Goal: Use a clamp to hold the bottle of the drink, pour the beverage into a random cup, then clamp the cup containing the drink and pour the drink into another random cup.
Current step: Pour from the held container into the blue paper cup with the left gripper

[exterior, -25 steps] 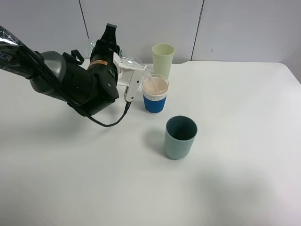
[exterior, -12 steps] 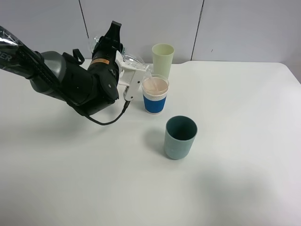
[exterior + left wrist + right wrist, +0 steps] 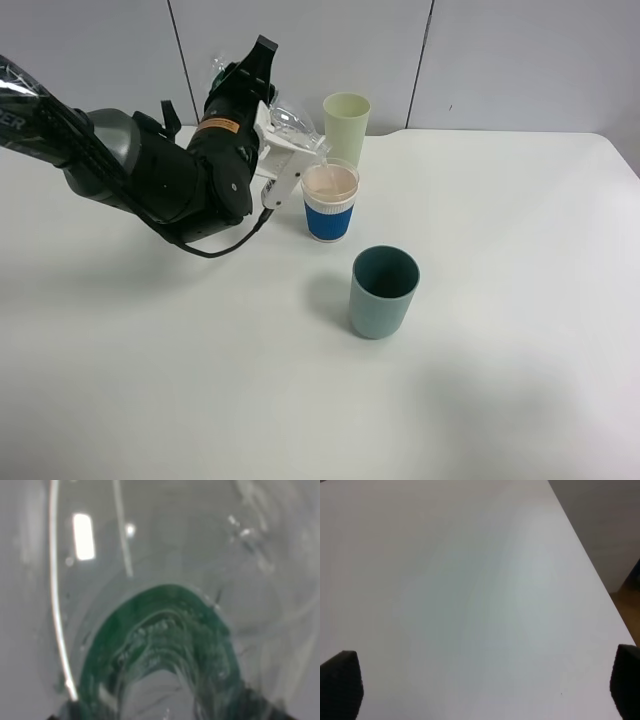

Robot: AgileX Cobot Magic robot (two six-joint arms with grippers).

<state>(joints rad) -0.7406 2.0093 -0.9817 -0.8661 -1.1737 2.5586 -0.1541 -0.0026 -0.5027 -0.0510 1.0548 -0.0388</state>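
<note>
table (image 3: 500,380): white, carries all 3 cups
L arm (image 3: 150,185): reaches in from the L side; wrist has rolled further over the last sec, so its back end now sits higher by the rear wall
change: bottle (image 3: 290,120) tipped steeper than a sec ago, base up, neck slanting down to the blue cup's rim; prob. draining what's left, so pour 1 looks near done
tumbler (image 3: 383,292): teal, upright, nearer the front than the blue cup, apart from it, looks empty; judged target for pour 2
blue-sleeved cup (image 3: 330,205): upright, right under the bottle mouth, just in front of the yellow-green cup (image 3: 346,120)
L hand (image 3: 285,165): black jaws clamped tight on the bottle's body
beverage (image 3: 157,630): bubbles show by the green label in the wrist view; stream into the cup too faint to tell
R hand (image 3: 480,685): jaws spread wide, nothing between, over bare table, well apart from the cups
</note>
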